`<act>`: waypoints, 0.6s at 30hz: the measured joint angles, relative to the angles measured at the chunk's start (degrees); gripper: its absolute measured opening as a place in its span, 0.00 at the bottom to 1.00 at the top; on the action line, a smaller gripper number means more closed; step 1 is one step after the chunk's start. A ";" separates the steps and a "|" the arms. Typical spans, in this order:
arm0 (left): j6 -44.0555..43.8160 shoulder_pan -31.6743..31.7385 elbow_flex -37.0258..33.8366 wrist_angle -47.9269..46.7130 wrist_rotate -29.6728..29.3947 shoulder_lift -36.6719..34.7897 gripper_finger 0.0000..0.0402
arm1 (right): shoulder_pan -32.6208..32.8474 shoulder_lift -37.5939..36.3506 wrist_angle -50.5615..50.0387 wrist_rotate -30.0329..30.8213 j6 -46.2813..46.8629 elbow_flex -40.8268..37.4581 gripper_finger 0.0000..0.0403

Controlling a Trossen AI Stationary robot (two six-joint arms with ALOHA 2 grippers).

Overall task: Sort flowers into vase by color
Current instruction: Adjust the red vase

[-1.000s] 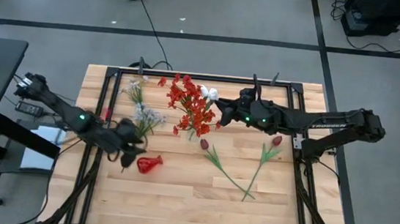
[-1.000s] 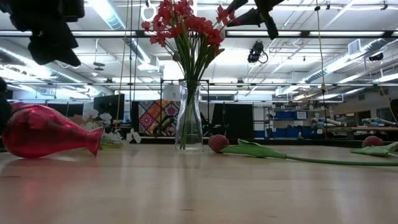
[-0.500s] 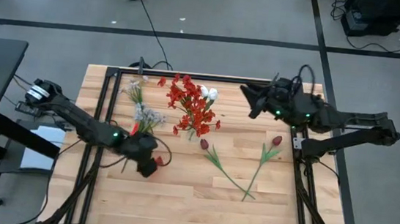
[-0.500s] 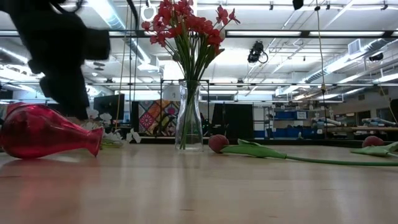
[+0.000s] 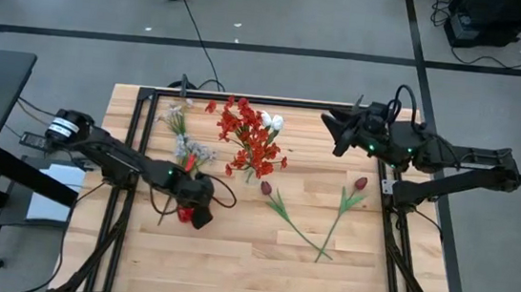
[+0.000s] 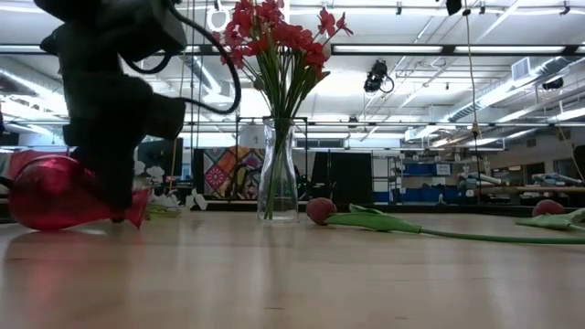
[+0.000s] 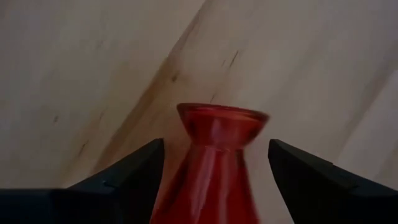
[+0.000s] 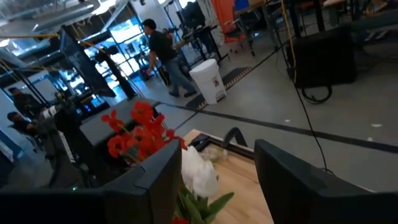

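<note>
A red glass vase (image 7: 217, 155) lies on its side on the wood, near the table's left edge (image 6: 41, 196). My left gripper (image 5: 195, 213) points steeply down over it, open, one finger on either side of the vase's neck (image 7: 214, 180); I see no touch. A clear vase (image 6: 277, 174) stands at the far middle holding bright red flowers (image 5: 253, 141) and two white tulips (image 5: 273, 121). Two dark red tulip buds (image 5: 266, 187) (image 5: 360, 183) lie on the table. Pale sprays (image 5: 188, 149) lie at the far left. My right gripper (image 5: 332, 131) hangs open and level, up high, right of the bouquet.
The long green stems of the lying tulips (image 5: 300, 231) cross the table's right half. A black frame rail (image 5: 246, 99) runs along the far edge. People stand in the room beyond the table (image 8: 163, 53). Bare wood (image 5: 230, 268) lies along the near edge.
My left gripper has come down and gone toward the table's middle, tipping to point steeply down, and now stands over the red vase's neck. My right gripper has drawn back from the bouquet toward the table's right edge and risen. The vases and flowers have stayed put.
</note>
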 joint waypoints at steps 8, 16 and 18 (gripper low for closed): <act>0.70 -0.06 0.15 -1.30 -0.27 1.63 0.62 | 0.30 -0.51 -1.15 -0.46 -0.10 0.00 0.51; -4.57 -0.06 0.07 -1.01 -2.14 1.55 0.40 | 0.34 -0.49 -3.57 -2.53 0.06 0.00 0.45; -6.77 -0.60 -0.11 -0.85 -2.51 0.65 0.40 | 0.32 -0.49 -4.36 -3.39 0.36 0.00 0.43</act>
